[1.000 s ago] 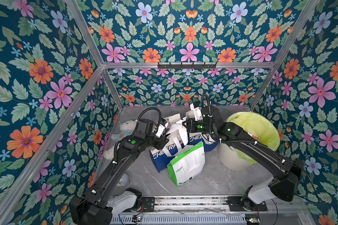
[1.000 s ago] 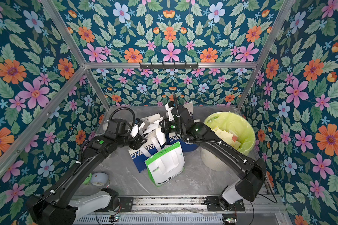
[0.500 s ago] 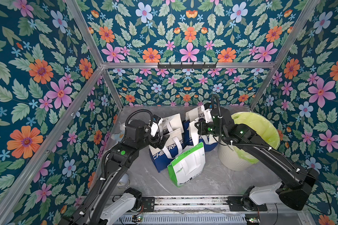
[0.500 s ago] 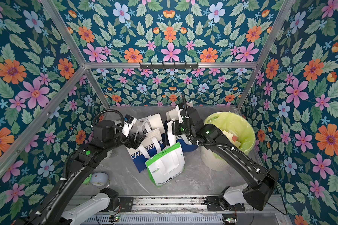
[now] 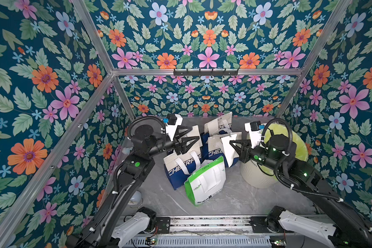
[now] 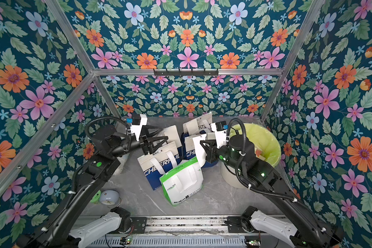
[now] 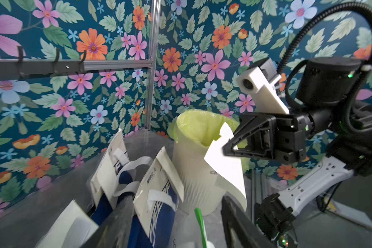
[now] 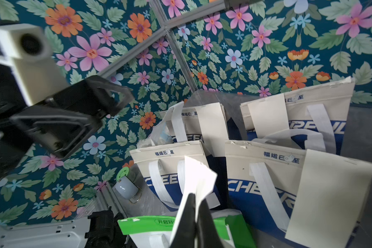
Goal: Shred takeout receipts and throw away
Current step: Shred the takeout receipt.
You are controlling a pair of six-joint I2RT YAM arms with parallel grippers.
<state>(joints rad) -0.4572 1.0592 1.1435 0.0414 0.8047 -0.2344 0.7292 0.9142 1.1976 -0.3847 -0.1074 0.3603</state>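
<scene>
Receipt (image 7: 226,171) hangs torn in the closed right gripper (image 7: 224,148), left gripper (image 5: 195,134) parted and empty; bringing the left back to the receipt seems next

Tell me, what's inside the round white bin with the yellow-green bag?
The yellow-green liner of the round white bin, with a few pale paper scraps. The black right arm covers the rest.

A second ago the two grippers worked nose to nose above the bags (image 5: 180,169); since then they have parted. The right gripper (image 5: 231,142), clamped on a white receipt (image 5: 228,154) (it hangs loose below the fingers), has swung toward the green-lined bin (image 5: 300,148). The left gripper (image 5: 193,134) now stands well apart from it, jaws spread, nothing between them.
</scene>
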